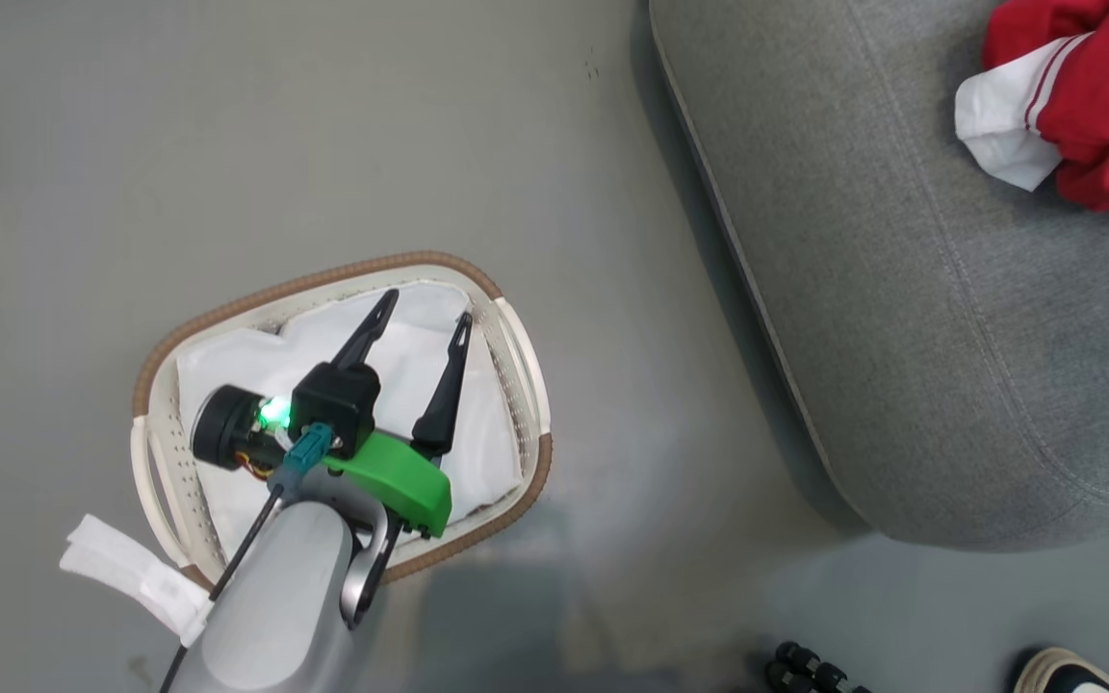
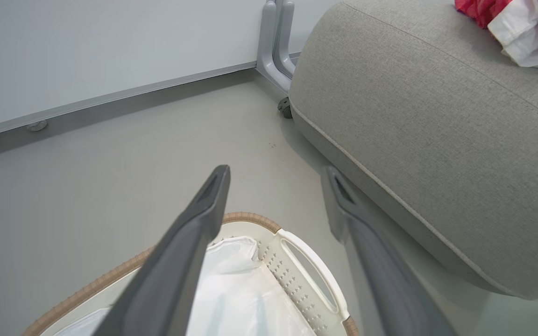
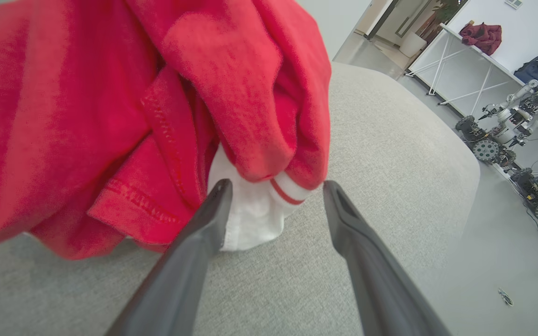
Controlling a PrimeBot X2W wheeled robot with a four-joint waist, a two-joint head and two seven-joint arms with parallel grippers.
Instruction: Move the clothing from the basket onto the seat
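The red clothing (image 1: 1094,106) with white panels lies bunched on the grey seat (image 1: 901,269) at the head view's upper right. It also shows on the seat (image 2: 414,102) in the left wrist view, as clothing (image 2: 526,23) at the top right. My right gripper (image 3: 276,189) stands open over the seat (image 3: 367,149), its fingers on either side of a white striped fold of the clothing (image 3: 157,107), gripping nothing. My left gripper (image 1: 425,318) hangs open above the basket (image 1: 516,346), which holds only its white liner (image 1: 400,375). The left wrist view looks past the open left gripper (image 2: 278,175) at the basket (image 2: 306,261).
The basket stands on grey floor left of the seat. A white strip of tape on my left arm's cable shows by its near-left rim. A shoe (image 1: 1065,674) and dark wheels (image 1: 805,669) show at the bottom right. A wall and a metal leg (image 2: 276,42) stand beyond the seat; robots (image 3: 507,130) stand far off.
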